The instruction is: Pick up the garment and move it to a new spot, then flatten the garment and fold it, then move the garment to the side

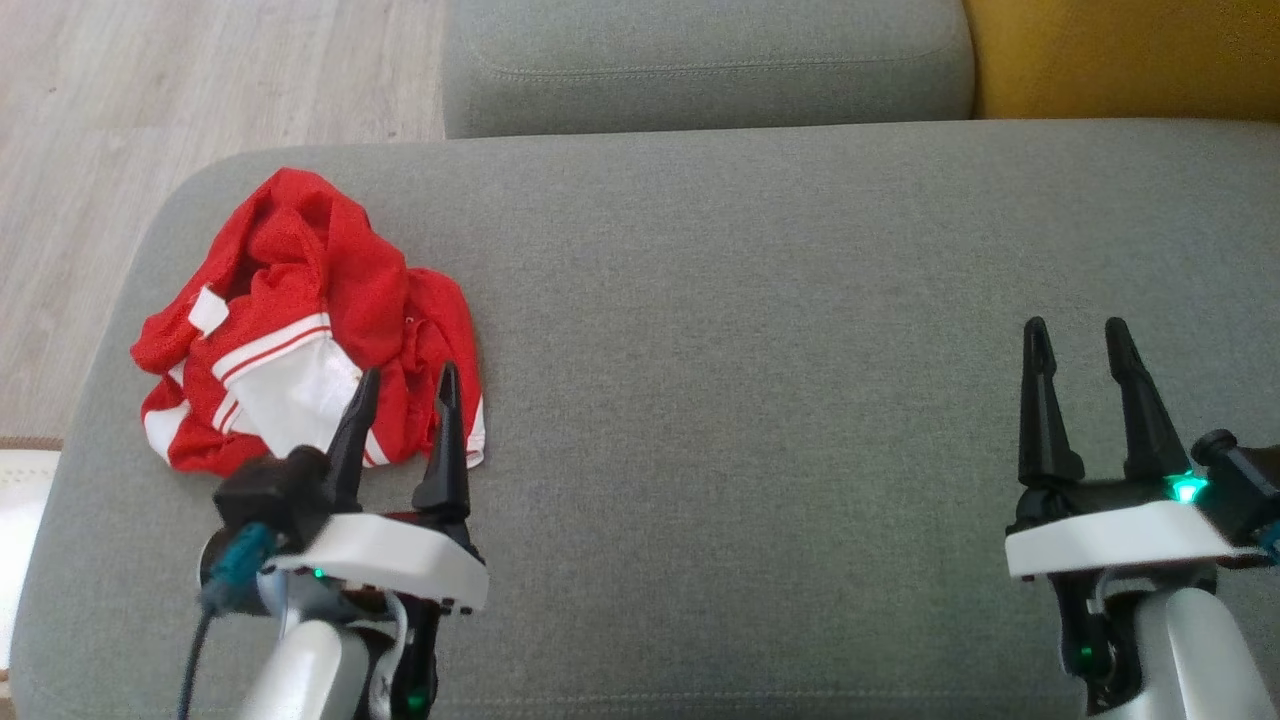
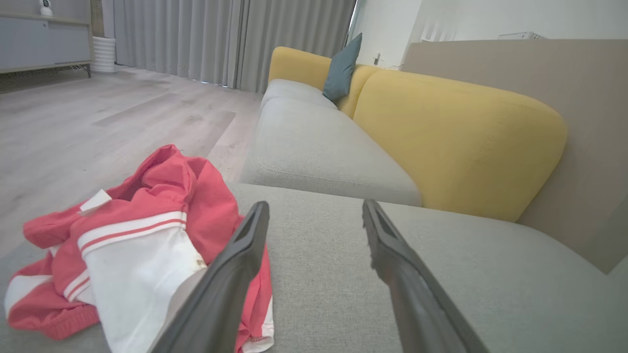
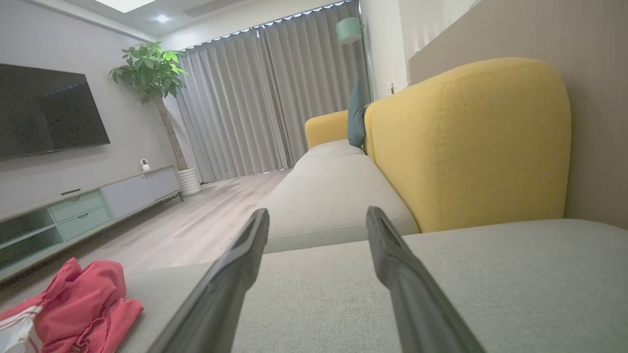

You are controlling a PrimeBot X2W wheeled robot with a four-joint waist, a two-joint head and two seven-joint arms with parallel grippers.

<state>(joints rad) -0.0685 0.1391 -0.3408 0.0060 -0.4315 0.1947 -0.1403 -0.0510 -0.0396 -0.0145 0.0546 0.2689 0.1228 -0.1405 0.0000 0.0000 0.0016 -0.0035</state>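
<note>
A crumpled red garment (image 1: 300, 310) with white panels and stripes lies in a heap at the left end of the grey sofa seat (image 1: 750, 330). My left gripper (image 1: 408, 378) stands open at the heap's near right edge, fingertips over the cloth with nothing between them. The left wrist view has the garment (image 2: 132, 245) at lower left, partly behind one of the open gripper's (image 2: 314, 206) fingers. My right gripper (image 1: 1078, 330) hovers open far to the right over bare cushion. From the right wrist view the garment (image 3: 78, 304) sits at the lower left, well away from that gripper (image 3: 318, 214).
The seat's left edge drops to a pale wood floor (image 1: 120, 100). A second grey cushion (image 1: 700, 60) and a yellow backrest (image 1: 1130, 55) lie beyond. A TV stand (image 3: 73, 211) and a potted plant (image 3: 152, 73) stand across the room.
</note>
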